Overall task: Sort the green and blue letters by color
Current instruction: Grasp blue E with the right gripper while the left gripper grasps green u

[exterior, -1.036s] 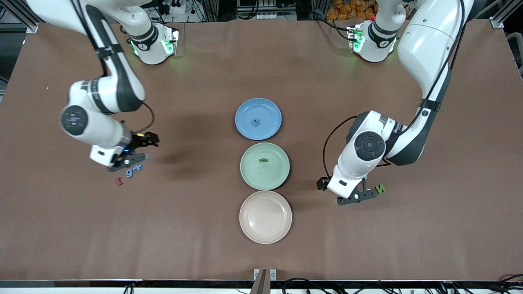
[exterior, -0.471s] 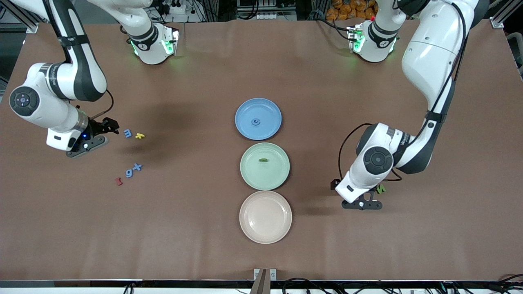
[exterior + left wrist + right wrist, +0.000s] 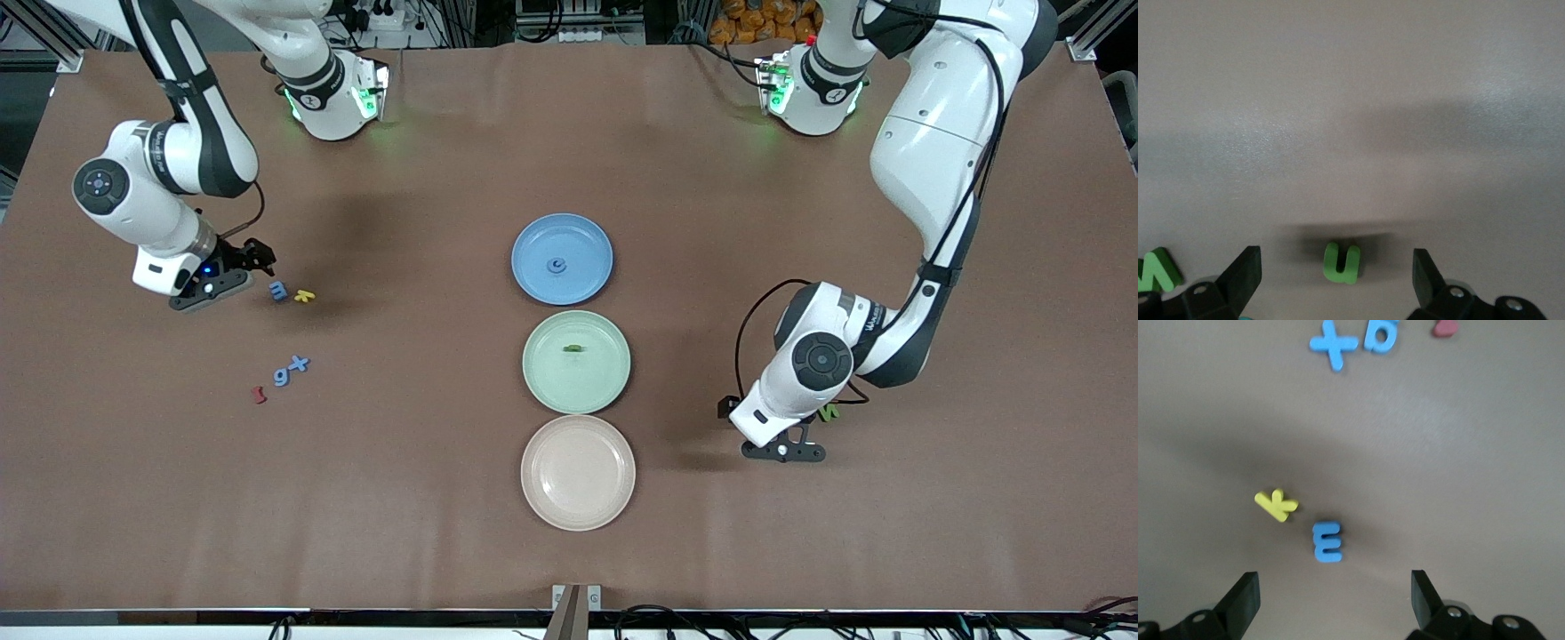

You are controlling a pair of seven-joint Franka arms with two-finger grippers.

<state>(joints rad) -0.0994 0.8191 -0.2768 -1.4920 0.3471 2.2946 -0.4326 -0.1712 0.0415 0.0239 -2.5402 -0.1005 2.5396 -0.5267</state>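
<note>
**Inspector A:** What is being attempted, and how should it be done well?

**Inspector B:** Two pickups are being lined up. The left gripper [image 3: 784, 449] is being held with its jaws apart over the green U [image 3: 1341, 262], which is lying on the table toward the left arm's end, with the green N [image 3: 829, 412] just beside it. The descent should be kept straight so the U is being closed on alone and the N is not being nudged.

**Inspector A:** And the other arm?

**Inspector B:** The right gripper [image 3: 213, 290] – jaws likewise apart, nothing held – is being positioned by the blue E [image 3: 1327, 541]. The yellow k [image 3: 305, 296] is lying just beside that letter, so the jaws should be centred on the E only. The blue g [image 3: 281, 377] and the blue x [image 3: 300, 363] are lying nearer the camera, beside the red letter [image 3: 259, 394].

**Inspector A:** Destinations?

**Inspector B:** One blue letter [image 3: 557, 265] is already being held by the blue plate [image 3: 533, 240], one green letter [image 3: 573, 348] by the green plate [image 3: 613, 373].

**Inspector A:** Changes against a second ago?

**Inspector B:** The right gripper is no longer being held over the g and x – it is being brought to the E. The left gripper is being shifted from beside the N to over the U. No letter is being displaced.
</note>
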